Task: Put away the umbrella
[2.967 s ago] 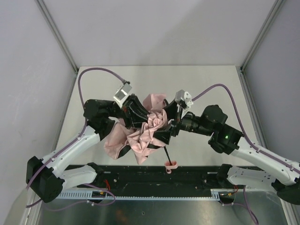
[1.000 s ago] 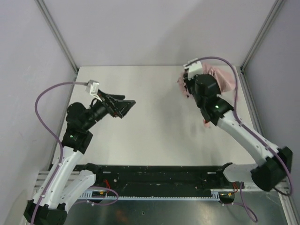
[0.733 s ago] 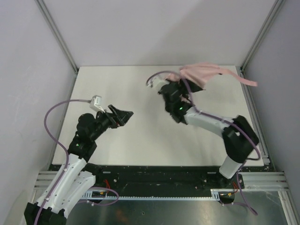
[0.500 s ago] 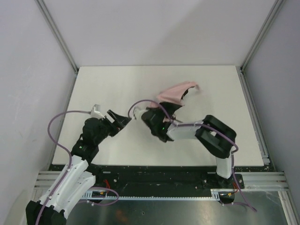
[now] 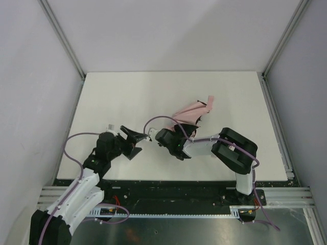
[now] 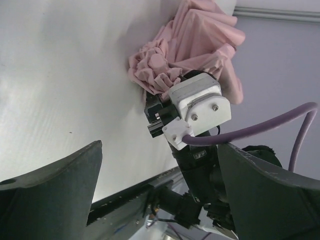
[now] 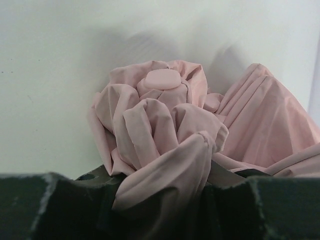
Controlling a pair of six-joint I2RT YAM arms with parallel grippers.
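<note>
- Umbrella (image 5: 191, 109) position is what has changed most: a few seconds ago it was held up, bunched, above the middle of the counter (image 5: 127, 97) with both arms working on it. It was then swung out toward the counter's far right corner, and it now sits back near the counter's middle, slightly to the right.
- It is now a tighter bunch. The right wrist view shows the pink cloth gathered into crumpled folds around a small pink cap (image 7: 162, 79), with some loose panels trailing to one side.
- The right gripper (image 5: 185, 127) holds this bundle, with cloth pinched between its fingers. The shaft and handle cannot be made out here.
- The left gripper (image 5: 139, 144) has let go and drawn back toward the counter's near left. It now points at the bundle with its jaws spread wide and nothing in them, close to the right arm's wrist but not touching the cloth.
- For the task, this looks like a handover or a two-handed tidy about to begin. The canopy is collapsed but not yet neatly wrapped, so putting it away seems only partly done.
- The loose panels could slip or catch if the left gripper closes on them carelessly.
</note>
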